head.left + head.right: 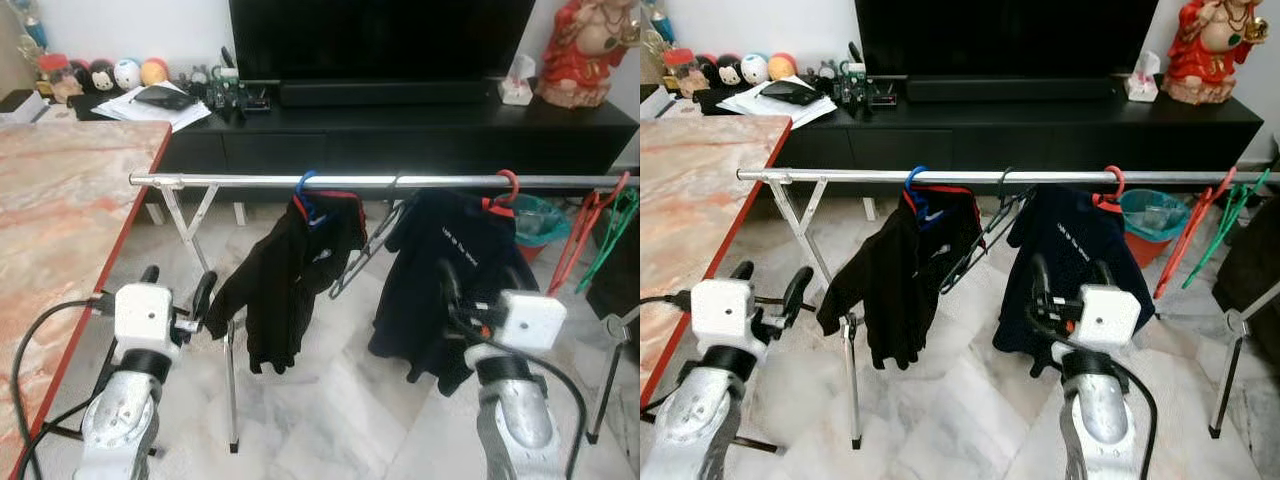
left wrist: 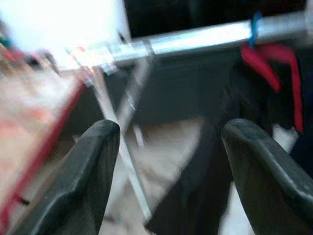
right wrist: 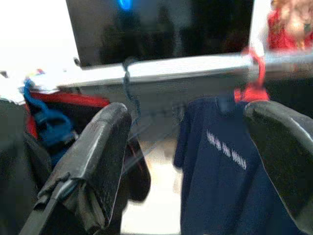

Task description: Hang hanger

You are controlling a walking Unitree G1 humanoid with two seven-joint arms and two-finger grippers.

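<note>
Your pincers are both spread wide and hold nothing, low before the clothes rail.

On your rail [image 1: 400,182] a dark empty hanger [image 1: 985,228] hooks between a black garment on a blue hanger [image 1: 306,196] and a navy T-shirt [image 1: 452,270] on a red hanger [image 1: 505,190]; its white chest print is too small to read. Left pincer [image 1: 178,288] sits beside the marble tabletop [image 1: 60,210], right pincer [image 1: 1070,278] just before the T-shirt.

Silver arms, white wrist blocks, black claws [image 1: 178,290]
</note>
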